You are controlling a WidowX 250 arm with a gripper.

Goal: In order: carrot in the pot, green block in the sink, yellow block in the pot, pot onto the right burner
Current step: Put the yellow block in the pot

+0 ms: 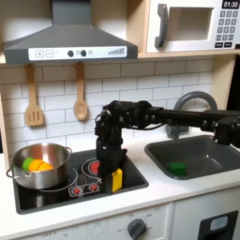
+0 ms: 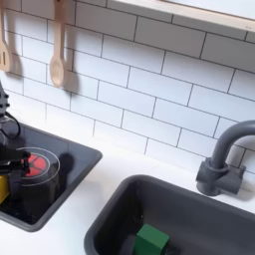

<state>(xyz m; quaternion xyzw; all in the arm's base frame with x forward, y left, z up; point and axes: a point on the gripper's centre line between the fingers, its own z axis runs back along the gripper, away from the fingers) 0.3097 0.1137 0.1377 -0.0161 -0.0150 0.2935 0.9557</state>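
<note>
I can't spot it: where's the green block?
The green block lies in the sink, near its front-left corner in the first exterior view; in the second exterior view it sits bottom centre.

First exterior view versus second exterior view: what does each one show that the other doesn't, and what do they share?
The first exterior view alone takes in the shiny round steel pot holding the orange toy carrot, the grey range hood and the white microwave. The second exterior view alone gives a close look at the dark arched faucet's base. Both share the small green cube in the dark grey sink, the black stovetop, the yellow block and a wooden spoon.
</note>
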